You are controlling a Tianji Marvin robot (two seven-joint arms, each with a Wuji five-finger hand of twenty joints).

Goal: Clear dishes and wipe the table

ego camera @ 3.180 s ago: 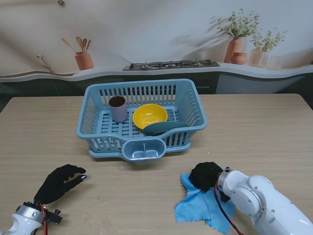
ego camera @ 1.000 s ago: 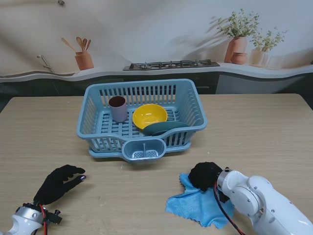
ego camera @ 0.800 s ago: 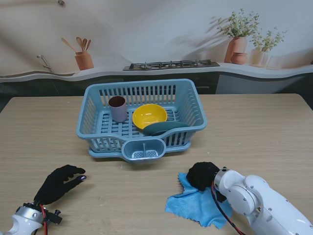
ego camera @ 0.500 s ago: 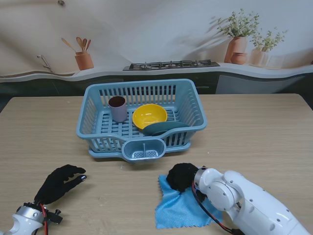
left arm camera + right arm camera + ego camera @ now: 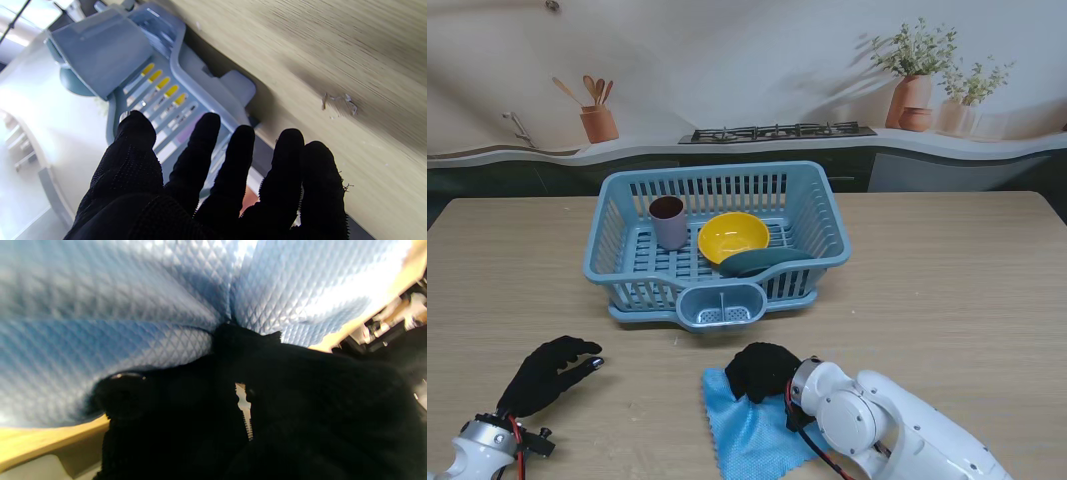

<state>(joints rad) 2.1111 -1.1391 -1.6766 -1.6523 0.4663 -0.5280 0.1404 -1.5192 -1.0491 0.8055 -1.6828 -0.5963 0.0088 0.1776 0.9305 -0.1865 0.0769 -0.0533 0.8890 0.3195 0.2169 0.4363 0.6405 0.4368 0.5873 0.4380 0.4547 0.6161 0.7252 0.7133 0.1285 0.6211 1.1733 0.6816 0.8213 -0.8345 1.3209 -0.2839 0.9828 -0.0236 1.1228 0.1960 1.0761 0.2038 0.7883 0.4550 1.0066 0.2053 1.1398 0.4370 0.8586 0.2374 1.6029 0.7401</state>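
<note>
Blue cloth is bunched under my right hand, fingers pinching it against the bench: wiping is in hand, dishes already racked. Next I judge a steady sweep left, toward my left hand, which hovers spread and empty.

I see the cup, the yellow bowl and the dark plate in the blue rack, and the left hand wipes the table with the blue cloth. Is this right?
One thing is wrong: the right hand, not the left, presses on the blue cloth, as the stand view shows. The left hand is open and holds nothing. The cup, yellow bowl and dark plate are indeed in the blue rack.
</note>
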